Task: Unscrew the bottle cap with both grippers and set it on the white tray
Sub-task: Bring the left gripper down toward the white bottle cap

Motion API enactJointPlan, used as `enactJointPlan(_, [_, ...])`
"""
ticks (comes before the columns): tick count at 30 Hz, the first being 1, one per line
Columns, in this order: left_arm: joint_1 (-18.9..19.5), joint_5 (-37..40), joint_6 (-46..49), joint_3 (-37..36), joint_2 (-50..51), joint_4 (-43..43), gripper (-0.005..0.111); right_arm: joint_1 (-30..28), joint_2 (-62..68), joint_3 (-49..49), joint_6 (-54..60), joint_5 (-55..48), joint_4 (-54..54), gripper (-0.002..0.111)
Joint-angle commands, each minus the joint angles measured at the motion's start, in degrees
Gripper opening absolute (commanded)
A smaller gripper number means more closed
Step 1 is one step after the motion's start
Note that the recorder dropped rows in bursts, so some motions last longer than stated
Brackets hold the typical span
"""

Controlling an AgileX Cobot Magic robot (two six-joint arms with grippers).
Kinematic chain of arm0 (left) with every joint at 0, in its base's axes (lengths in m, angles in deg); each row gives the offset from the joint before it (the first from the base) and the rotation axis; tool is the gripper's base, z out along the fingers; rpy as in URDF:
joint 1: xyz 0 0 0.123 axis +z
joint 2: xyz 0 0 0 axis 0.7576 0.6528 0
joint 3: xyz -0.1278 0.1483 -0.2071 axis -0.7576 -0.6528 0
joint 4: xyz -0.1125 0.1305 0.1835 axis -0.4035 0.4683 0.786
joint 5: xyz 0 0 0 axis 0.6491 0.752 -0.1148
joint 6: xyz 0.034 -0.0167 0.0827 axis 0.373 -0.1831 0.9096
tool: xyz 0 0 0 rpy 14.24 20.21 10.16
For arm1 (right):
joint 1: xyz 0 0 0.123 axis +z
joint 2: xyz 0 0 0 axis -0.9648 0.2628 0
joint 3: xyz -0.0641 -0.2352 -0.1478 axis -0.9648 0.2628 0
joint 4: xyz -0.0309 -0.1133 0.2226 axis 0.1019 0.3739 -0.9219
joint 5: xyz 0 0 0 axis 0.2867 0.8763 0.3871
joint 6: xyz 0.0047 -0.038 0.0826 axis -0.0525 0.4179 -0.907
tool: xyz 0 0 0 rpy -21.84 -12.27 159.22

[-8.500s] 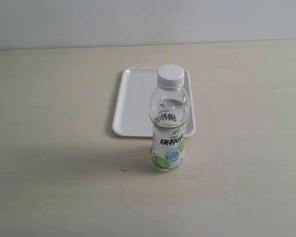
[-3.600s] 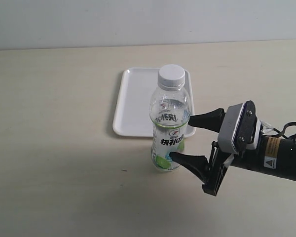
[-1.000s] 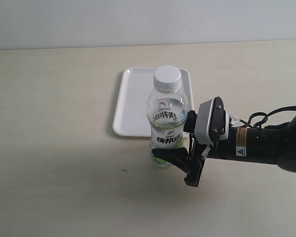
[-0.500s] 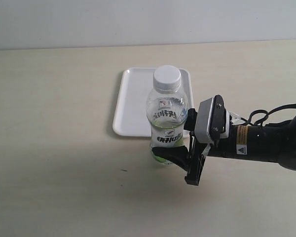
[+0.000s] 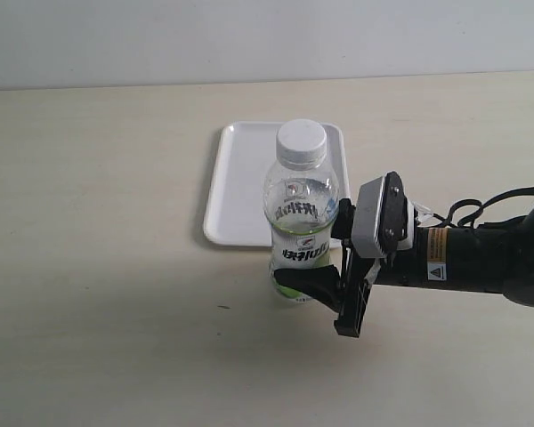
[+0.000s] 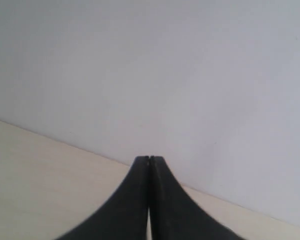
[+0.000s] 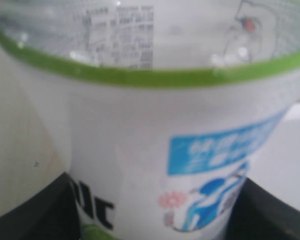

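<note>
The bottle (image 5: pixel 301 240) stands on the table, leaning slightly, just in front of the white tray (image 5: pixel 240 187). The white bottle cap (image 5: pixel 301 140) sits on its neck. My right gripper (image 5: pixel 310 253) reaches in from the right and is shut on the bottle's lower labelled part, with one black finger (image 5: pixel 303 280) in front and the other behind. In the right wrist view the label (image 7: pixel 155 125) fills the picture between the two fingers (image 7: pixel 40 215). My left gripper (image 6: pixel 149 159) is shut on nothing, faces a pale wall, and is out of the exterior view.
The tray lies flat with nothing on it, partly hidden behind the bottle. The right arm's body, with a yellow label (image 5: pixel 434 245) and cables (image 5: pixel 481 213), stretches across the table's right side. A pale wall (image 5: pixel 267 36) borders the far table edge.
The right arm came in from the right and closed its fingers on the bottle's lower part. Over the last second the bottle and gripper have barely shifted.
</note>
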Motion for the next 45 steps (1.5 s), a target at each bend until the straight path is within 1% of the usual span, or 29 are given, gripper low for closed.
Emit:
enactJointPlan(1, [-0.4,-6.7,-6.2,0.0,-0.3,-0.6,0.000,0.1,-1.0,-0.3,-0.2,2.5,0.2,0.000])
enactJointPlan(4, [-0.4,-13.4,-9.7,0.0,-0.3,-0.6,0.000,0.1,-1.2,-0.3,-1.3,2.5,-0.6,0.000])
enactJointPlan(5, [-0.4,-13.8,-10.6,0.0,-0.3,0.1,0.000,0.1,-1.5,-0.3,-1.9,2.5,-0.6,0.000])
enactJointPlan(7, [-0.4,-11.3,-12.9,0.3,-0.3,4.2,0.000,0.1,-2.5,-0.3,-2.9,2.5,0.5,0.000])
enactJointPlan(10, [-0.4,-4.5,-18.2,3.3,1.3,15.6,0.000,0.1,-3.4,-0.3,-3.5,2.5,0.5,0.000])
enactJointPlan(11, [-0.4,-2.8,-19.4,4.3,2.4,18.1,0.000,0.1,-3.5,-0.3,-3.7,2.5,0.4,0.000])
enactJointPlan(14, [-0.9,-1.2,-22.6,6.5,6.9,22.0,0.000,0.1,-3.5,-0.3,-3.7,2.5,0.3,0.000])
enactJointPlan(16, [-1.6,-2.1,-22.6,7.8,10.5,22.4,0.000,0.1,-3.5,-0.3,-3.7,2.5,0.3,0.000])
enactJointPlan(20, [-3.9,-3.1,-22.6,10.4,18.5,26.5,0.000,0.1,-3.8,-0.5,-4.9,2.1,0.4,0.000])
enactJointPlan(23, [-5.7,-5.1,-22.5,12.5,25.3,28.6,0.000,0.1,-5.2,-1.2,-9.5,-1.8,1.5,0.000])
enactJointPlan(25, [-6.4,-7.5,-22.5,14.8,29.9,32.1,0.000,0.1,-6.5,-2.3,-13.6,-5.7,3.1,0.000])
enactJointPlan(27, [-6.5,-9.7,-22.5,17.1,34.0,35.6,0.000,0.1,-7.6,-3.2,-17.9,-8.4,5.8,0.000])
enactJointPlan(30, [-6.5,-11.6,-23.2,21.1,39.5,42.2,0.000,0.1,-7.9,-3.7,-19.6,-9.1,6.8,0.000])
enactJointPlan(33, [-6.5,-11.2,-26.8,26.0,45.2,51.0,0.000,0.1,-7.9,-3.7,-19.6,-10.6,7.1,0.000])
enactJointPlan(36, [-6.5,-11.4,-34.8,30.9,51.0,62.0,0.000,0.1,-7.9,-3.7,-19.1,-11.4,7.7,0.000])
enactJointPlan(38, [-6.5,-13.3,-43.0,34.3,54.9,73.7,0.000,0.1,-7.9,-3.7,-18.4,-11.5,7.7,0.000])
enactJointPlan(39, [-6.5,-14.4,-48.8,35.7,56.9,79.4,0.000,0.1,-7.9,-3.7,-17.6,-11.6,7.7,0.000])
enactJointPlan(40, [-6.5,-17.4,-55.6,38.0,58.9,89.0,0.000,0.1,-7.9,-3.7,-17.1,-11.6,7.7,0.000])
enactJointPlan(41, [-6.5,-20.1,-62.7,39.7,60.9,95.6,0.000,0.1,-7.9,-3.7,-17.1,-11.6,7.7,0.000])
enactJointPlan(42, [-6.5,-24.4,-66.9,42.0,62.6,97.9,0.000,0.1,-7.9,-3.7,-17.1,-11.6,7.7,0.000])
enactJointPlan(45, [-6.5,-37.6,-67.6,47.2,68.5,97.9,0.000,0.1,-7.9,-3.7,-17.1,-11.6,7.7,0.000])
